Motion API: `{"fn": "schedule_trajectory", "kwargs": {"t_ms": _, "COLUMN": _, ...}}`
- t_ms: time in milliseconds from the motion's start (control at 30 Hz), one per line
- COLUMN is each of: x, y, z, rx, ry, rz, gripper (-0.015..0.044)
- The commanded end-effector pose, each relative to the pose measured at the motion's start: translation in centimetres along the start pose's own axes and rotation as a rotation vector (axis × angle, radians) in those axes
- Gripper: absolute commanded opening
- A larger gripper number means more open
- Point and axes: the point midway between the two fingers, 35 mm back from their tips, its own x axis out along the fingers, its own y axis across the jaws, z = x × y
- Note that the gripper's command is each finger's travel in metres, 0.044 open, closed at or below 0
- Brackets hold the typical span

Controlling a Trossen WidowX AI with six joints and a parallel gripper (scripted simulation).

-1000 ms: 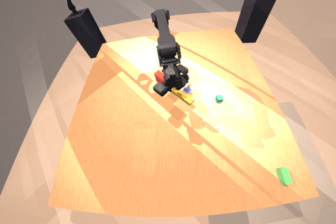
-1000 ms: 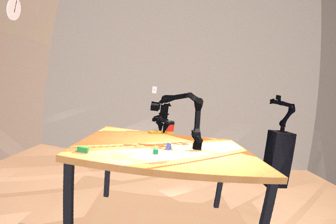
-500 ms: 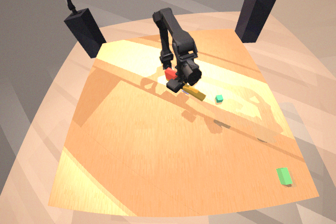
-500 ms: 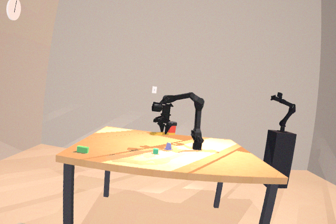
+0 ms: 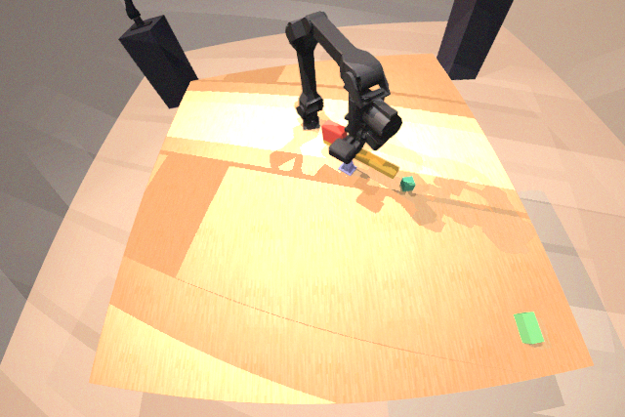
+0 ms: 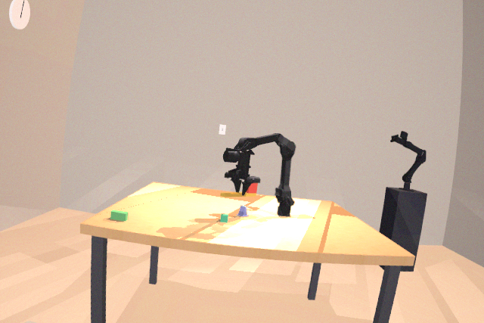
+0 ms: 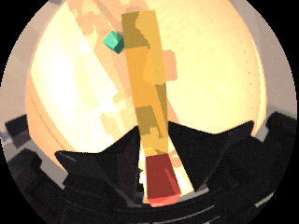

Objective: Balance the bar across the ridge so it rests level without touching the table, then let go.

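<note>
Brightly lit, warm. Glare in a pale band across the table near the arm; hard, jagged shadows thrown toward the near right. Wide views bowed at the edges; wrist view circular, black-rimmed, soft and blocky throughout.
</note>
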Motion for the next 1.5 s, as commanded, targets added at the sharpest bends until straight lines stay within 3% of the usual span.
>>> {"fn": "schedule_trajectory", "kwargs": {"t_ms": 0, "x": 0.0, "y": 0.4, "z": 0.1, "rx": 0.004, "ry": -0.001, "rz": -0.003, "gripper": 0.0000}}
{"fn": "schedule_trajectory", "kwargs": {"t_ms": 867, "x": 4.1, "y": 0.4, "z": 0.0, "rx": 0.004, "ry": -0.001, "rz": -0.003, "gripper": 0.0000}}
{"fn": "schedule_trajectory", "kwargs": {"t_ms": 1467, "x": 4.2, "y": 0.4, "z": 0.0, "rx": 0.004, "ry": -0.001, "rz": -0.003, "gripper": 0.0000}}
